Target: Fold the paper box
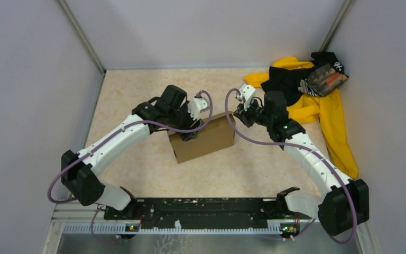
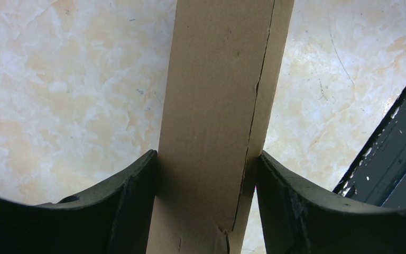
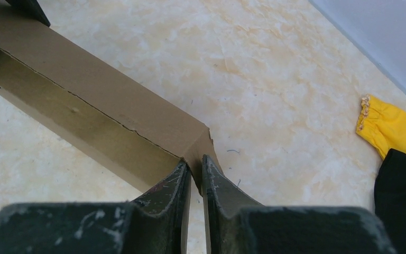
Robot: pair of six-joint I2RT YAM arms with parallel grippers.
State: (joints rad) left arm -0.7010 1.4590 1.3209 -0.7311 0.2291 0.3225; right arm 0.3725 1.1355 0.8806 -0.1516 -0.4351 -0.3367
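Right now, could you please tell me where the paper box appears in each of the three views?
Top external: paper box at centre, between the two wrists.
Left wrist: paper box runs up the middle, left gripper jaws against both its sides.
Right wrist: paper box slants from upper left to centre, corner between right gripper jaws.
Shared landmark: the marbled tabletop under it.

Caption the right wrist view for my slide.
Right gripper pinches the paper box at its corner; yellow cloth lies on the table.

Bright, even light, soft faint shadows — all views fairly sharp
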